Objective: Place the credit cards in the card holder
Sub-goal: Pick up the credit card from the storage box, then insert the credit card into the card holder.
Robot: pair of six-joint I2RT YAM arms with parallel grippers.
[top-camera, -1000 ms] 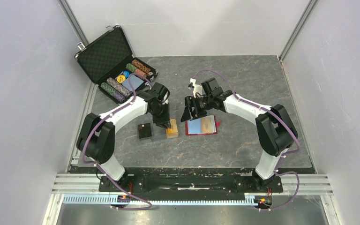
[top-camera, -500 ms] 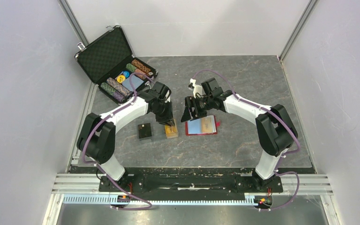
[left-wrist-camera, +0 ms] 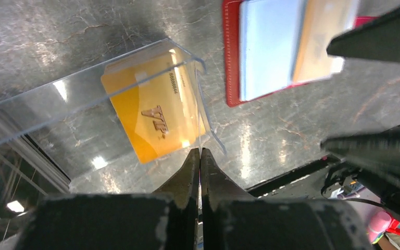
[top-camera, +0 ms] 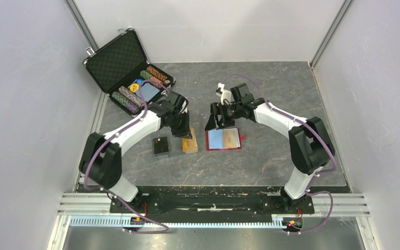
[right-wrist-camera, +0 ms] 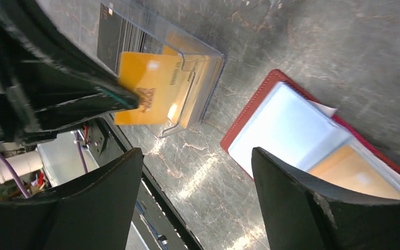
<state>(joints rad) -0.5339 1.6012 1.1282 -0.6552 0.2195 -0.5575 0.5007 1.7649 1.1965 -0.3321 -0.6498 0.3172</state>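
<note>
since the left gripper (left-wrist-camera: 200, 156) has its jaws pressed flat together on what looks like the lower corner of an orange-gold card (left-wrist-camera: 153, 117), the step in hand is judged to be drawing that card out of the clear box (left-wrist-camera: 57, 99) and carrying it over to the card holder (left-wrist-camera: 230, 52). the pinch sits right at the card's edge. a good lift would therefore go straight up along the box walls, slowly enough that the slick plastic neither swivels nor slips from the narrow tips, and without dragging the light box along.

the right gripper (right-wrist-camera: 197, 155) hangs over the card holder with its jaws wide apart and nothing between them. it could steady the cover while the card goes in.

the card holder lies open and flat on the table (top-camera: 271, 88), just to the right of the box. it is a red, leather-like rectangle with a pale grey-blue card (left-wrist-camera: 268, 47) and another orange one side by side inside it. the card being pinched is thin, stiff and glossy, with rounded corners and printed lettering. the box is hard transparent plastic with thin walls that catch the glare, and other credit cards stand in it. the table is dark grey and stone-veined.
</note>
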